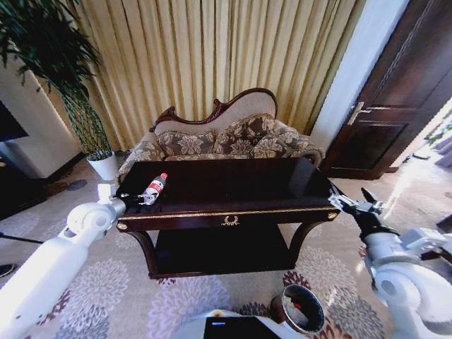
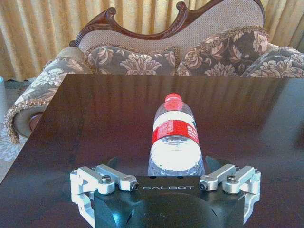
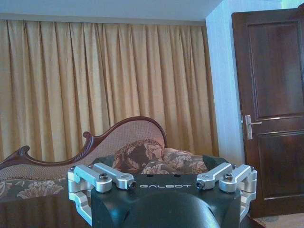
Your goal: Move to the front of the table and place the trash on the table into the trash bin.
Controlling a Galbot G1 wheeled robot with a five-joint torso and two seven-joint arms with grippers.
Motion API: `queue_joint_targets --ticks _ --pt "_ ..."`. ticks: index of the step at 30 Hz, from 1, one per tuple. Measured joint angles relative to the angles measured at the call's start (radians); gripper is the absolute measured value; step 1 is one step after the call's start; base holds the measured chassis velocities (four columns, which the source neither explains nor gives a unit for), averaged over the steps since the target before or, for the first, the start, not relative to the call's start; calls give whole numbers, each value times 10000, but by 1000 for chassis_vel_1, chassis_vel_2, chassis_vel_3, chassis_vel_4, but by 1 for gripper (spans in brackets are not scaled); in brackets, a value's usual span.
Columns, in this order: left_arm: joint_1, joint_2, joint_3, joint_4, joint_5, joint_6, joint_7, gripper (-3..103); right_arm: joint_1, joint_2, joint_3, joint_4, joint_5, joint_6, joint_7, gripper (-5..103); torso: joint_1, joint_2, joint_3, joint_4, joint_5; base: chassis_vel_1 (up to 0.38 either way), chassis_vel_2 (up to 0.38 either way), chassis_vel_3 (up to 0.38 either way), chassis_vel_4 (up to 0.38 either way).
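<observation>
The trash bin (image 1: pixel 300 308) is sitting nearest the robot, at five o'clock below the table (image 1: pixel 233 191). At nine o'clock the left gripper (image 1: pixel 134 199) is reaching with jaws spread around the base of the lying bottle (image 1: pixel 154 188), not yet lifting it. At three o'clock the right gripper (image 1: pixel 351 205) is waiting, its fingers spread.

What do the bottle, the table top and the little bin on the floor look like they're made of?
Bottle: clear thin plastic, see-through with a red cap. Table: dark wood, glossy varnish, mirror-like reflections. Trash bin: reddish-brown outside, black inside; the material is unclear, possibly plastic or lacquered wood.
</observation>
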Motion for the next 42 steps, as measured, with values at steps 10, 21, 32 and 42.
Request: queue_joint_targets --ticks 10,21,32,42 --pt "38 -29 -3 42 0 -27 110 101 16 9 -73 53 -28 2 0 100 1 1 0 0 0 0 0 0 0" --pt "66 -59 48 60 46 -202 142 59 33 4 -69 26 -22 2 1 100 0 1 0 0 1 0 0 0 0" --pt "351 -99 -123 -75 1126 -601 615 38 58 59 -94 -19 -35 6 0 100 1 2 0 0 0 0 0 0 0" --pt "573 391 -672 -311 3859 -4515 3641 38 45 277 -286 0 -248 150 0 100 0 2 0 -1 2 0 0 0 0"
